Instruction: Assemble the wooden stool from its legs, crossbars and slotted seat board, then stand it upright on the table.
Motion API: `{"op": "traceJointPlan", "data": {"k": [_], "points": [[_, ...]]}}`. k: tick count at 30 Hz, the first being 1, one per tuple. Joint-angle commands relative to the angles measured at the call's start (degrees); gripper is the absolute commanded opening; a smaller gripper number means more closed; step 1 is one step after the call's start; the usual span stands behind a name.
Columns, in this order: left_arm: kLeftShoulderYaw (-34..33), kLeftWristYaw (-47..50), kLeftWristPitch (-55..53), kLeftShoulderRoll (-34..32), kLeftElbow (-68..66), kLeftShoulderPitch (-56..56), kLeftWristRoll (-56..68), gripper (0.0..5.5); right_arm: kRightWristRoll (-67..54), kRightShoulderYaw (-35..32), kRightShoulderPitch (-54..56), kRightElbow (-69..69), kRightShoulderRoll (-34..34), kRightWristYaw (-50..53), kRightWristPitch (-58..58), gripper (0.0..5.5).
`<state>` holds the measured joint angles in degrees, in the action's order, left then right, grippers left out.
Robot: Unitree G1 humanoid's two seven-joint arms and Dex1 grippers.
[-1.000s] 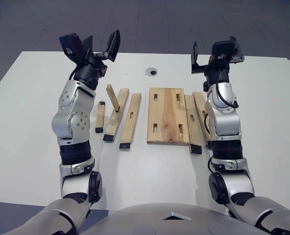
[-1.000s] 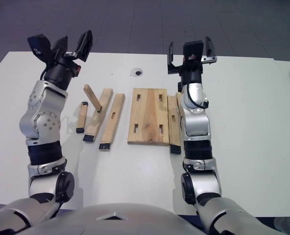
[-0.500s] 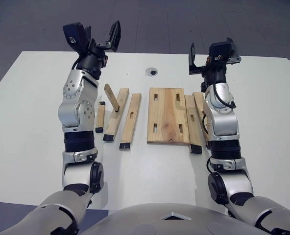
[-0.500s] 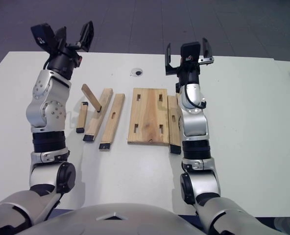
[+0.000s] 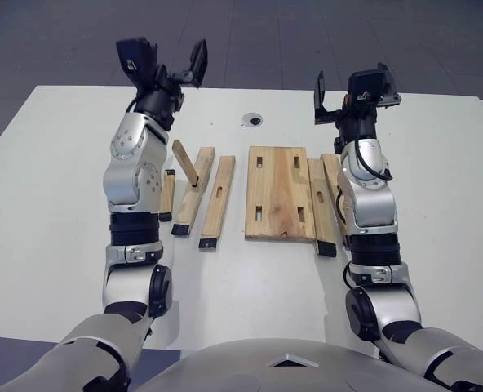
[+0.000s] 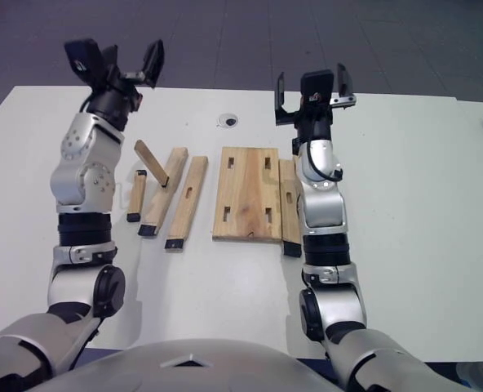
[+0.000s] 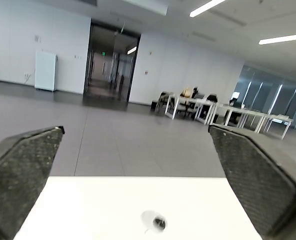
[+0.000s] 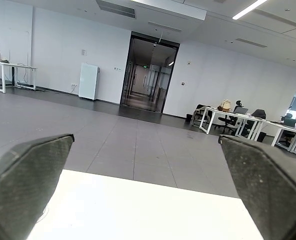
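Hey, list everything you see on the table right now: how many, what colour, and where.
table: one, white, under everything.
seat board: one, light wood, four slots, flat at the centre.
left long pieces: two, light wood, black ends, flat left of the seat board.
short stick: one, light wood, tilted up from the outer left long piece.
short piece: one, light wood, black end, farthest left.
right long pieces: two, light wood, right of the seat board, partly behind the right arm.
cable hole: one, grey, far side.
left gripper: black, open, raised.
right gripper: black, open, raised.
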<state>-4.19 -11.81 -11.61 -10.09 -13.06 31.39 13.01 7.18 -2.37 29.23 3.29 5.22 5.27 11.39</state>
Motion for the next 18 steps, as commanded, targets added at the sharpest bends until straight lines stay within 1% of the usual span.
{"op": "traceJointPlan", "data": {"k": [1,4,8,18], "points": [[4.22,-0.07,4.07,-0.7,-11.68,-4.79,-6.86,5.37,-0.38,-0.2,0.88,0.48,-0.17,0.15,0.0,5.4],[1.75,0.03,6.98,0.94,-13.51,-3.31,-4.65,5.37,-0.55,-0.36,1.53,1.11,0.15,-0.18,-0.15,5.4],[-0.86,-0.09,8.06,1.34,-13.18,-0.97,-2.32,5.37,-0.56,-0.33,1.67,1.56,0.47,-0.61,-0.23,5.4],[-3.98,0.94,5.25,0.17,-3.73,1.02,0.5,5.37,-0.42,-0.04,1.55,2.01,0.2,-0.84,-0.31,5.4]]}}
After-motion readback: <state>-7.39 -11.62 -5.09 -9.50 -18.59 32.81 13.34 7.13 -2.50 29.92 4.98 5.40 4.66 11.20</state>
